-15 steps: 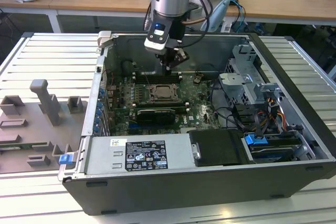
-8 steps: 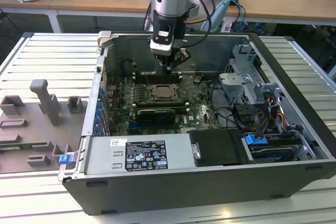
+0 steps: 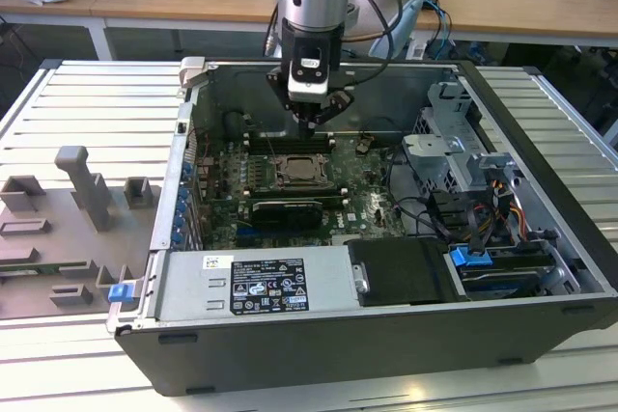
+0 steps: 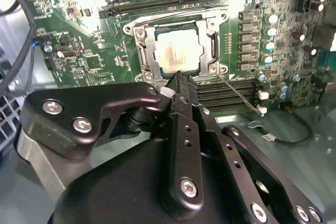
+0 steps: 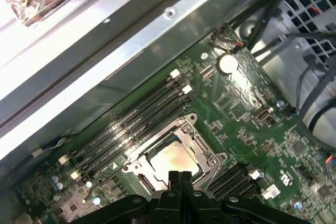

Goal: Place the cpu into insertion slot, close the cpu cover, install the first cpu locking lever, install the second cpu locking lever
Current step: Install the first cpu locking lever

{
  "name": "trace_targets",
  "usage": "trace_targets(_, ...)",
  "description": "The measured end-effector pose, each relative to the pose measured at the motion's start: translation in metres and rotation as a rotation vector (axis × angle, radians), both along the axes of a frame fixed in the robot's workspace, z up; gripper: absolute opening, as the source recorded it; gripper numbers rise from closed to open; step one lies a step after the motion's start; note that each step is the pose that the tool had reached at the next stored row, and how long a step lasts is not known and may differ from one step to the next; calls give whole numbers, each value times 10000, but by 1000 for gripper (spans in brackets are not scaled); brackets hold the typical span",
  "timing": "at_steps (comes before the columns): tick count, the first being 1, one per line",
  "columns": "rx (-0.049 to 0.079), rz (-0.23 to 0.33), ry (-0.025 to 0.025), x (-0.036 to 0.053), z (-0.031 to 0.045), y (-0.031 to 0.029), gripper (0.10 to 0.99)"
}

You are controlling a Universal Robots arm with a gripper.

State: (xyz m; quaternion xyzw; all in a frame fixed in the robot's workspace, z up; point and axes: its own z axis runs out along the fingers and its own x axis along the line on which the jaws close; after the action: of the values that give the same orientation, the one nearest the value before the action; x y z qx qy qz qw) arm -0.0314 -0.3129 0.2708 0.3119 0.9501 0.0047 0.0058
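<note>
The gripper (image 4: 178, 77) has its fingers pressed together with nothing between them. In both wrist views its tip (image 5: 181, 174) hangs just above the near edge of the insertion slot (image 4: 137, 35); in the exterior view the gripper (image 3: 310, 125) stands over the middle of the open computer case (image 3: 386, 84).

The cpu (image 4: 178, 56) lies seated in the insertion slot, its pale face showing through the window of the cpu cover (image 4: 150, 51). The cover appears to lie flat over the chip. A thin wire locking lever (image 4: 239, 94) sticks out sideways from one socket corner, across the memory slots (image 4: 231, 88), and appears unlatched.

Hazards, as judged from this position:
- The closed tip is narrow. A thin wire lever can slip off it under side load and spring back.
- A descent slightly off line would put the tip on the cpu face or the cover frame, not on a lever.
- A sweep running wide would scrape the memory slots or the small parts on the green circuit board (image 4: 79, 40).
</note>
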Motion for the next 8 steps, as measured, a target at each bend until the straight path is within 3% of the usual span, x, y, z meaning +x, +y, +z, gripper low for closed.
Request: trace_targets(8,0,1559,0,0,0,0,106)
